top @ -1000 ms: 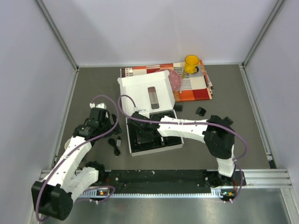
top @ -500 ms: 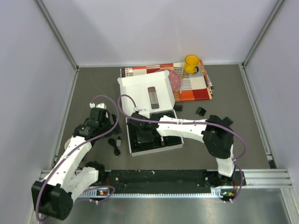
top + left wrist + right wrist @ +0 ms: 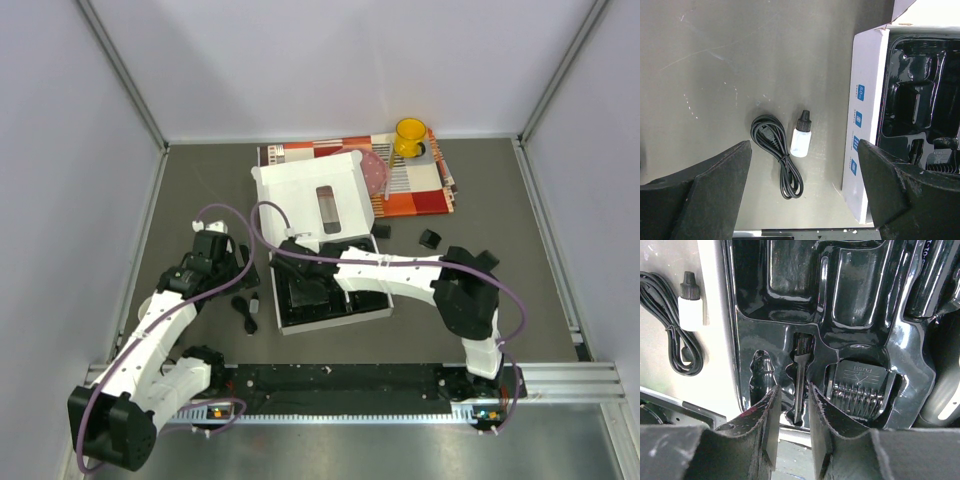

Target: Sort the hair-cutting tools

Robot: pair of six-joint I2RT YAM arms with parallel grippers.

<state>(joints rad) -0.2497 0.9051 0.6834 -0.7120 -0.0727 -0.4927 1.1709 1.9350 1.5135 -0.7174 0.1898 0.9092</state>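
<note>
A white box (image 3: 262, 300) with a black moulded tray (image 3: 855, 295) lies mid-table. My right gripper (image 3: 792, 420) hovers low over the tray's near-left corner. Its jaws stand slightly apart, open, and touch nothing. Just beyond them a thin black stick (image 3: 799, 385) lies in its narrow slot. A black guard comb (image 3: 858, 387) sits in the slot to its right. Left of the box a coiled black cord (image 3: 777, 155) and a small white bottle (image 3: 801, 137) lie on the table. Above them my left gripper (image 3: 805, 195) stands wide open and empty.
The box's open lid (image 3: 315, 185) lies behind the tray. A patterned mat (image 3: 420, 190) with a yellow cup (image 3: 410, 135) is at the back right. Three small black pieces (image 3: 429, 238) (image 3: 383, 230) rest on the table right of the box.
My right gripper's jaws have parted a little over the tray, and the thin stick now lies free in its slot. The left arm has not moved.
</note>
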